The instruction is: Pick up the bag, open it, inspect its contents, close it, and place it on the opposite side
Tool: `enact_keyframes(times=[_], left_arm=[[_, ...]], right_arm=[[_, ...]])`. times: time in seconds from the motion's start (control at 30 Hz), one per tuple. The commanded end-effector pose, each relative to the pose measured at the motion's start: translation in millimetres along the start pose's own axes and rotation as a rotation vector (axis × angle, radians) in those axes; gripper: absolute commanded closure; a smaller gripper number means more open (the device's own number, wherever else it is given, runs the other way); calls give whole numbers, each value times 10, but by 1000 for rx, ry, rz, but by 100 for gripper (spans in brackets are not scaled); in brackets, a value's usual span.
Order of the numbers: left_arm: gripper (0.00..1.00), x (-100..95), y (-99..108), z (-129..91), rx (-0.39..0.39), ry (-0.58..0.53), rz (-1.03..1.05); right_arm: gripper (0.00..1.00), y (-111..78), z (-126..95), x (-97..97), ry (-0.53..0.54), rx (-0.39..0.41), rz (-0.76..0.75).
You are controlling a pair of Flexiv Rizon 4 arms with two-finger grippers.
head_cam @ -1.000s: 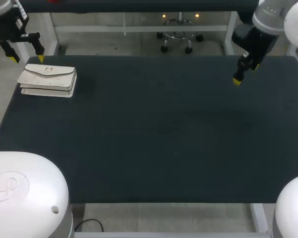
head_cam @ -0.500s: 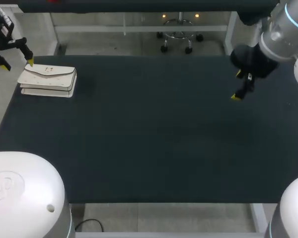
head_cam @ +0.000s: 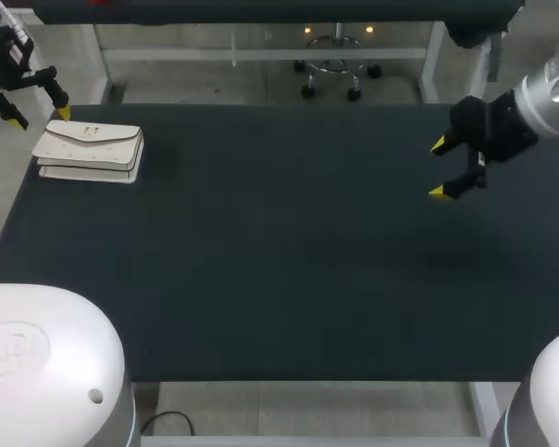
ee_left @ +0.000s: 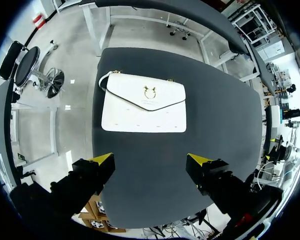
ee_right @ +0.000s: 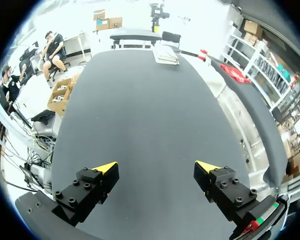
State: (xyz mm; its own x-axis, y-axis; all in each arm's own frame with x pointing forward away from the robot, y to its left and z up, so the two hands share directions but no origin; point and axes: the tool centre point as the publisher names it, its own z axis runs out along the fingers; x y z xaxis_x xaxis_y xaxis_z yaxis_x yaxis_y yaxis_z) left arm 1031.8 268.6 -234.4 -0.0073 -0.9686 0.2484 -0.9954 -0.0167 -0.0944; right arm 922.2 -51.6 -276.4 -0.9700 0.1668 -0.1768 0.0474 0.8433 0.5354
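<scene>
1. Left gripper [head_cam: 41,117] hangs just behind the bag [head_cam: 91,152], at its far left corner, over the edge of the counter [head_cam: 279,261]. Its yellow-tipped fingers are spread wide, with nothing between them and no contact with the bag.
2. In the left wrist view the bag [ee_left: 144,102] lies ahead of that gripper [ee_left: 151,160], in line with the gap between the fingers and clear of both tips.
3. The bag is white and lies flat near the counter's far left corner. Its pointed flap is folded down and closed, with a small gold clasp at the tip. A thin strap curls out at one corner.
4. Dark counter runs bare from the bag's right side towards the other arm.
5. The right gripper [head_cam: 440,169] is well apart from the bag, far to its right, above the counter. Its fingers point towards the bag's side. They are spread, and hold nothing.
6. In the right wrist view the bag [ee_right: 166,54] shows small at the counter's end, far ahead of the gripper [ee_right: 156,167], whose two tips stand wide apart.
</scene>
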Motion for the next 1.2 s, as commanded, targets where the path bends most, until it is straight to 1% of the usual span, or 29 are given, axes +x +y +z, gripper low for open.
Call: enact_keyframes(times=[0.03,0.07,0.1,0.17,0.23,0.3,0.33,0.37,0.4,0.43,0.57,0.63,0.67,0.7,0.77,0.8,1.03,1.2], left_arm=[[0,-237,-158,98,-38,202,6],[0,-262,-174,101,-34,211,-4],[0,-284,-186,106,-34,232,-6],[0,-339,-212,111,-35,268,-10],[0,-381,-243,125,-42,307,-12],[0,-412,-278,154,-44,322,-21],[0,-419,-290,164,-49,353,-12],[0,-432,-305,171,-48,358,-14],[0,-439,-323,180,-47,356,-17],[0,-442,-337,190,-51,379,-10],[0,-448,-382,220,-56,395,-16],[0,-449,-400,229,-57,397,-17],[0,-449,-406,233,-57,399,-20],[0,-450,-412,238,-56,400,-22],[0,-460,-424,251,-56,406,-33],[0,-465,-428,256,-55,412,-36],[0,-521,-443,313,-57,441,-57],[0,-650,-419,376,-37,462,-96]], right_arm=[[0,30,230,-62,70,-68,-4],[0,32,264,-58,79,-72,-12],[0,35,292,-51,104,-95,-6],[0,37,345,-34,124,-95,-10],[0,37,381,-21,153,-123,-8],[0,37,422,-3,166,-125,-18],[0,39,441,3,177,-137,-27],[0,42,463,15,187,-142,-39],[0,44,488,21,186,-135,-42],[0,47,509,24,192,-138,-48],[0,59,592,15,155,-113,-81],[0,40,633,-30,132,-94,-60],[0,25,651,-55,124,-99,-48],[0,10,668,-80,107,-77,-33],[0,-10,701,-115,105,-88,-27],[0,-20,714,-123,93,-76,-19],[0,-58,775,-175,91,-85,-12],[0,-62,781,-183,98,-90,-5]])
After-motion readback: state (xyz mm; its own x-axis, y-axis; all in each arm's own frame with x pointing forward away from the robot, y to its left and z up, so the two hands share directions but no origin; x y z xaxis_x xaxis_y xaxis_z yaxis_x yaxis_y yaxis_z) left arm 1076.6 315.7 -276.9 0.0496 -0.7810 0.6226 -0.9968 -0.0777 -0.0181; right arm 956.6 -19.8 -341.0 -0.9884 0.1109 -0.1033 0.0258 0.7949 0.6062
